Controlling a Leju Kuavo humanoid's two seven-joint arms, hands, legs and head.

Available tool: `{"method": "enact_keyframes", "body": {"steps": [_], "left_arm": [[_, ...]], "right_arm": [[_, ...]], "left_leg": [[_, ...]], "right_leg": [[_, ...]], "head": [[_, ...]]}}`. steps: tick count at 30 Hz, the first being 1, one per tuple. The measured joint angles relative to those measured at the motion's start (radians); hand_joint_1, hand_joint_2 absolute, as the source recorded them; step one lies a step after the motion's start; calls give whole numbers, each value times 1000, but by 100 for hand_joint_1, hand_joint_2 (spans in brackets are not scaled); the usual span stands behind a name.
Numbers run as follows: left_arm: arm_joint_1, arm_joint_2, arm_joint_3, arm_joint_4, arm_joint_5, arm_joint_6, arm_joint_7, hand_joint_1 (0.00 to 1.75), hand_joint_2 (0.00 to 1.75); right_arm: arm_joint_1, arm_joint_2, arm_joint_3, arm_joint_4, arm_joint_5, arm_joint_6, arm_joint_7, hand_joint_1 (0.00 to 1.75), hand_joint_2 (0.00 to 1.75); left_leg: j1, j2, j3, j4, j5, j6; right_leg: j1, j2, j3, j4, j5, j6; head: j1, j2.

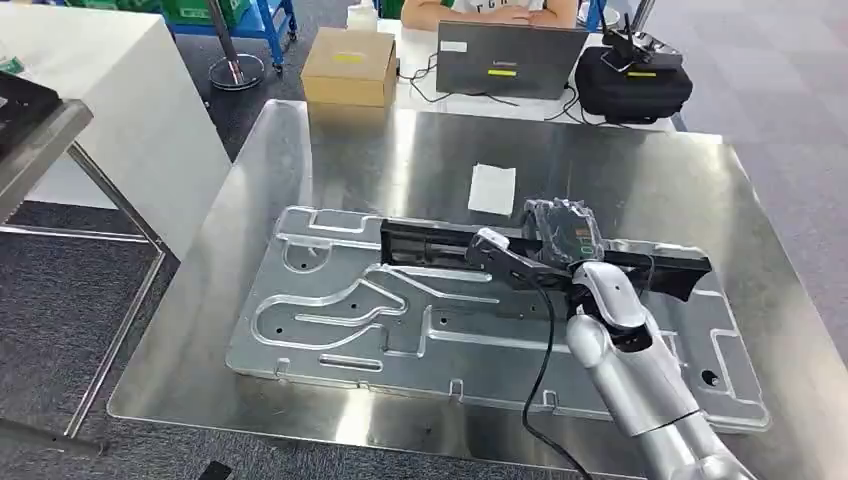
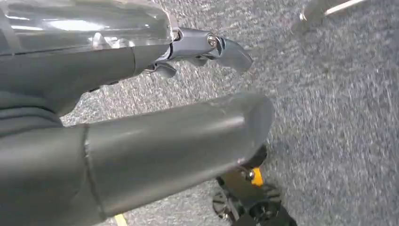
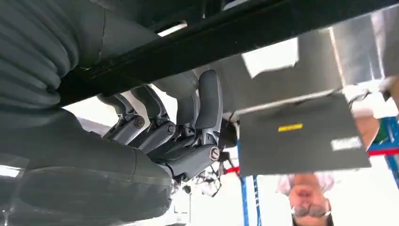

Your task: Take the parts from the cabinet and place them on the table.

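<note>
1. Right hand (image 1: 562,236) wrapped over the long black part (image 1: 440,244), fingers (image 3: 207,101) curled round its bar, apparently gripping it
2. Black part held lengthwise across the far side of the stamped metal panel (image 1: 330,320), just above it
3. Panel flat on the steel table (image 1: 640,160), near a white paper slip (image 1: 492,189)
4. Left hand (image 2: 141,136) hanging above grey carpet (image 2: 339,117), holding nothing, fingers apart
5. Cardboard box (image 1: 349,66) and laptop (image 1: 509,59) beyond the table's far edge

Head view: high, facing forward and down over the surface (image 1: 300,140). Left wrist view: close behind left hand (image 2: 141,150), facing the carpet floor (image 2: 339,117). Right wrist view: very close behind right hand (image 3: 188,127), turned; shares the laptop (image 3: 301,136) with the head view.
</note>
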State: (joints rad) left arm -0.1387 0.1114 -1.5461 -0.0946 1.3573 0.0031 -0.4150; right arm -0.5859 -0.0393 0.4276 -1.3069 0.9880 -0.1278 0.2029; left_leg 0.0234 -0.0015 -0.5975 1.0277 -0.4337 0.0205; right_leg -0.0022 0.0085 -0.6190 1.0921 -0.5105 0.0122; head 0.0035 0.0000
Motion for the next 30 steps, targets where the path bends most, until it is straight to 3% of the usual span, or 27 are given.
{"method": "enact_keyframes", "body": {"steps": [2,3,4,5,6,8,9,12,13,14,15,17,18,19,20,21,23,24,25,26,28,29,30], "left_arm": [[2,1,0,0,2,0,0,0,0],[3,2,0,0,2,0,0,0,0],[4,3,0,0,2,0,0,0,0],[5,3,0,0,3,0,0,0,0],[5,3,0,0,3,0,0,0,0],[3,3,0,0,3,0,0,0,0],[3,0,0,0,3,-1,0,0,0],[2,2,0,0,4,-1,-1,0,0],[2,2,0,0,5,-1,-1,0,0],[3,3,0,0,9,-1,-2,0,0],[4,3,0,0,13,-1,-3,0,0],[5,6,0,0,15,-1,-3,0,0],[5,7,0,0,15,-1,-3,0,0],[7,7,0,0,16,-1,-3,0,0],[8,8,0,0,16,-1,-3,0,0],[9,8,0,0,16,-1,-3,0,0],[6,11,0,0,17,-1,-5,0,0],[3,11,0,0,19,-1,-5,0,0],[3,11,0,0,21,-1,-7,0,0],[3,11,0,0,23,-1,-8,0,0],[2,11,0,0,27,-3,-10,0,0],[3,11,0,0,28,-4,-10,0,0],[2,11,0,0,31,-4,-10,0,0]], "right_arm": [[2,1,0,6,-1,-1,-2,175,175],[3,1,0,9,-1,-2,-2,175,175],[5,2,0,11,-2,-3,-3,175,175],[6,4,0,12,-2,-3,-5,175,175],[6,6,0,13,-2,-3,-5,175,175],[3,8,0,14,-2,-3,-5,175,175],[2,9,0,15,-2,-2,-5,175,175],[4,16,0,18,-5,-2,-6,175,175],[5,18,0,19,-6,-4,-6,175,175],[6,23,0,20,-8,-6,-6,175,175],[7,29,0,22,-11,-9,-7,175,175],[12,36,0,24,-13,-16,-9,175,175],[17,41,0,25,-13,-19,-10,175,175],[22,43,0,26,-13,-23,-12,175,175],[26,45,0,27,-13,-25,-14,175,175],[27,46,0,28,-13,-26,-14,175,175],[28,51,0,32,-14,-26,-16,175,175],[28,51,0,34,-19,-21,-17,175,175],[25,50,0,35,-26,-15,-19,175,175],[21,50,0,36,-36,-7,-23,175,175],[20,50,0,40,-58,13,-33,175,175],[18,50,0,40,-67,19,-36,175,175],[17,50,0,41,-73,23,-38,175,175]], "left_leg": [[-2,2,-8,0,4,4],[-2,3,-12,0,5,4],[-2,4,-13,0,7,3],[-2,4,-14,0,9,1],[-4,4,-14,0,10,0],[-7,4,-15,0,15,-5],[-10,4,-14,0,16,-11],[-1,2,-15,-8,24,-30],[-4,2,-14,-15,30,-38],[-2,1,-22,-3,27,-39],[-7,0,-36,28,-5,-42],[-2,0,-90,167,-91,-49],[-1,1,-116,238,-122,-53],[-1,1,-132,284,-135,-56],[-1,1,-125,279,-123,-59],[1,1,-94,229,-92,-62],[7,4,6,53,-18,-66],[8,6,29,0,-30,-64],[-1,-1,27,-1,-27,-52],[2,-1,26,2,-26,-40],[-3,-1,24,1,-23,-29],[5,0,27,-6,-15,-17],[4,1,26,-7,-12,-13]], "right_leg": [[-4,-1,-64,144,-80,8],[-4,-2,-94,211,-105,10],[-4,-3,-102,233,-103,11],[-4,-3,-83,203,-78,9],[-3,-3,-45,138,-42,3],[4,-3,60,-41,20,-17],[9,-4,73,-73,13,-26],[16,-8,66,-80,22,-37],[14,-8,66,-91,31,-46],[-1,-13,75,-108,53,-46],[-1,-13,74,-115,57,-49],[0,-16,70,-115,62,-54],[0,-16,69,-114,61,-54],[1,-15,69,-112,61,-54],[0,-14,68,-109,61,-54],[-1,-12,67,-105,60,-52],[-4,-7,61,-90,54,-43],[-3,-6,57,-79,50,-36],[5,0,55,-74,44,-28],[4,1,55,-76,45,-23],[3,2,55,-81,50,-14],[2,2,52,-75,47,-9],[-1,1,43,-54,28,-4]], "head": [[1,0],[1,0],[1,0],[1,0],[1,0],[2,0],[-3,0],[-1,0],[1,0],[-1,0],[-3,0],[-8,0],[-8,0],[-8,0],[-8,0],[-8,0],[-8,0],[-9,0],[-8,0],[-5,0],[-7,0],[-7,0],[-5,0]]}}
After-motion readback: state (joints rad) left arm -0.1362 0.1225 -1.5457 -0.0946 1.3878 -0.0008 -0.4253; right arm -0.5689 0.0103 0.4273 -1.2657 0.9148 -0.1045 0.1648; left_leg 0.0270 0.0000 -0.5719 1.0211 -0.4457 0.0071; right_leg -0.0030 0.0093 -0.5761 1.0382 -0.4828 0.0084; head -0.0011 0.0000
